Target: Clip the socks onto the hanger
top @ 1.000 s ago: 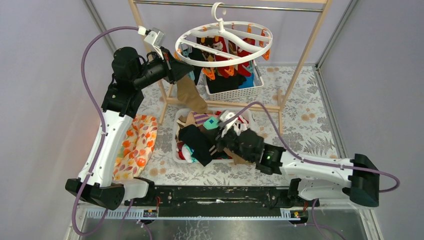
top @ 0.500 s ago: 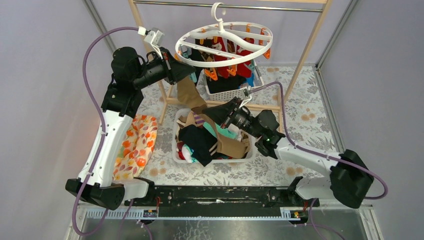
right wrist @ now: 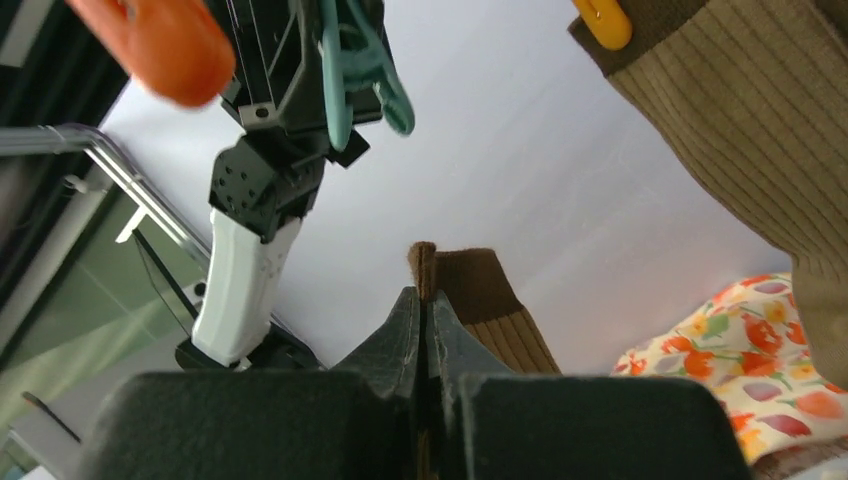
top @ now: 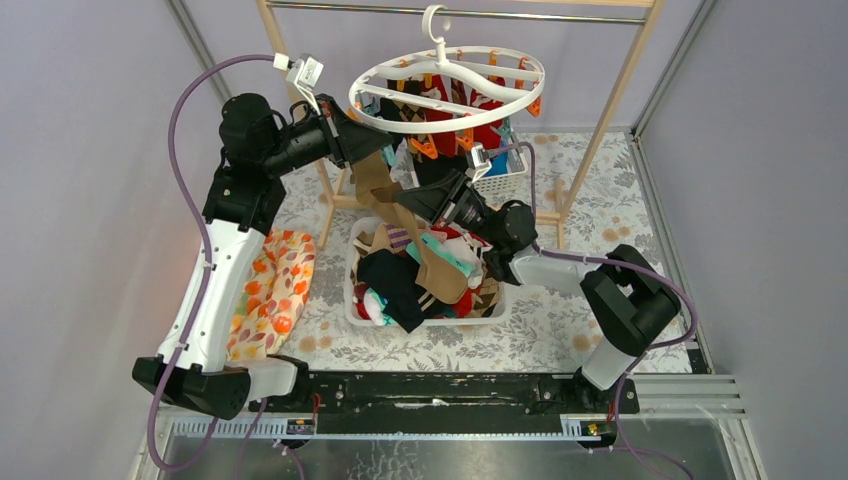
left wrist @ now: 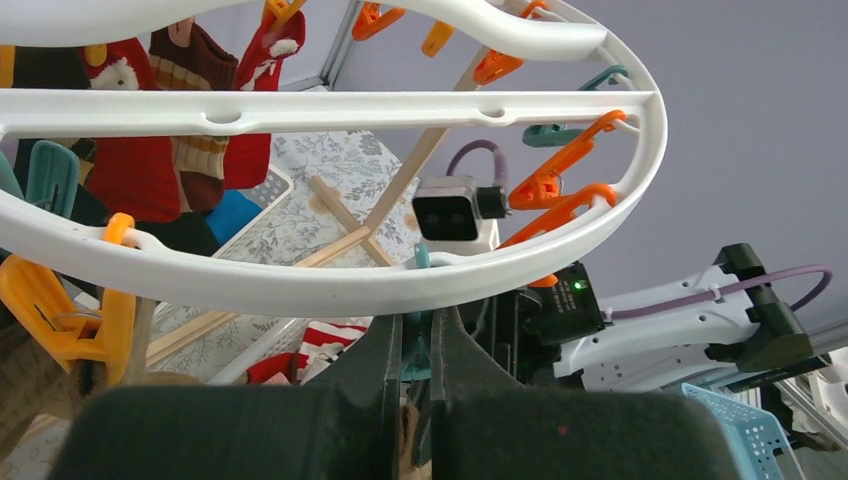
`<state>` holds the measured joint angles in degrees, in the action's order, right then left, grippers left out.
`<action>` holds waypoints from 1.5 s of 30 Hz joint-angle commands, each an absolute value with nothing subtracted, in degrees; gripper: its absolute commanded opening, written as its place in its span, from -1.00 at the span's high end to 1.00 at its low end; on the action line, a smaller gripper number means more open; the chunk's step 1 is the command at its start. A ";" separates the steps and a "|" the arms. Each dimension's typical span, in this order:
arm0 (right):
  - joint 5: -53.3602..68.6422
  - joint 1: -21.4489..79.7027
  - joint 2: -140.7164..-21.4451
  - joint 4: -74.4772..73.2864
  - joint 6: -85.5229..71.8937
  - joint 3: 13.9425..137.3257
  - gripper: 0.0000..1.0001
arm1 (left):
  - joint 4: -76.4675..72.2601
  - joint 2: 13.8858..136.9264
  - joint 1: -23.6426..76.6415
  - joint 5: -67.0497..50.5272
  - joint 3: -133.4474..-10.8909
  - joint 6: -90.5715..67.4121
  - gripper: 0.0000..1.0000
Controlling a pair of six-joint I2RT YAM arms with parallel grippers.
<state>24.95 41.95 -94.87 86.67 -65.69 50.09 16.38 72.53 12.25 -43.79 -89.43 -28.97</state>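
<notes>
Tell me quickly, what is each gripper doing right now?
Left gripper: jaws shut on a teal clip under the hanger.
Right gripper: jaws shut on the tan-brown sock, at its cuff.

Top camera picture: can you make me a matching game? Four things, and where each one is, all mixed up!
Things
1. round white plastic ring hanger
2. long tan-brown ribbed sock
3. small teal plastic clip
4. orange-flowered cloth

Places
A. pinched in the right gripper
B. lying left of the nearer white lattice basket
C. hooked over the metal rail
D. held in the left gripper

Pairs: 1-C, 2-A, 3-D, 4-B
</notes>
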 commanded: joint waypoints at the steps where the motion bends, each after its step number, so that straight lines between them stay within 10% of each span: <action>1: 27.24 40.46 -96.28 98.31 -74.06 55.91 1.00 | 11.33 72.16 11.06 -47.37 -88.62 -31.61 1.00; 45: 28.95 37.08 -100.25 98.44 -83.13 66.62 1.00 | 7.04 73.70 8.61 -55.57 -87.90 -36.58 1.00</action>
<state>30.68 37.69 -102.50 90.74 -84.20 63.61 9.63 73.60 8.93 -53.19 -87.83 -36.64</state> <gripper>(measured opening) 0.022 0.076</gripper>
